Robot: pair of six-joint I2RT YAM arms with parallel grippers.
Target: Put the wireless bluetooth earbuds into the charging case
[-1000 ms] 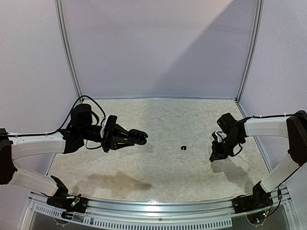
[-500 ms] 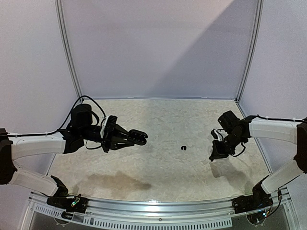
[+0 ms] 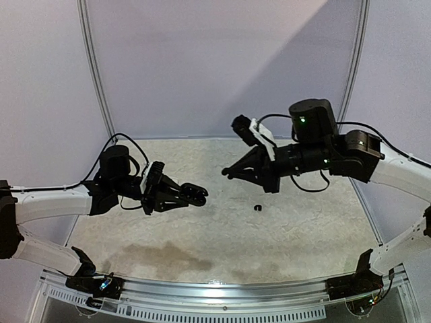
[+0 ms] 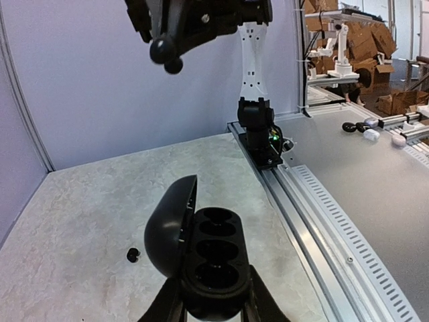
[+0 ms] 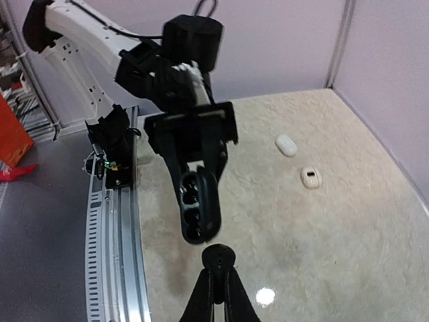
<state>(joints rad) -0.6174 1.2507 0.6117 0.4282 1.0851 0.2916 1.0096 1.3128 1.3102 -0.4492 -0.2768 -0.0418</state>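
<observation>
My left gripper (image 3: 190, 195) is shut on an open black charging case (image 3: 193, 192) and holds it above the table, left of centre. In the left wrist view the case (image 4: 213, 249) shows its empty sockets, lid tipped up to the left, between the jaws of my left gripper (image 4: 211, 298). My right gripper (image 3: 227, 173) hangs above mid-table, pointing at the case. In the right wrist view it (image 5: 219, 268) is shut on a black earbud (image 5: 219, 256), just short of the case (image 5: 199, 204). A second black earbud (image 3: 256, 206) lies on the table, also in the left wrist view (image 4: 133, 253).
Two small white things (image 5: 286, 144) (image 5: 310, 177) lie on the table beyond the case in the right wrist view. The metal rail (image 3: 215, 289) runs along the near edge. Walls close the back and sides.
My right arm has swung up from low at the table's right side to the centre, its gripper now facing the case. My left arm and the case have not moved.
</observation>
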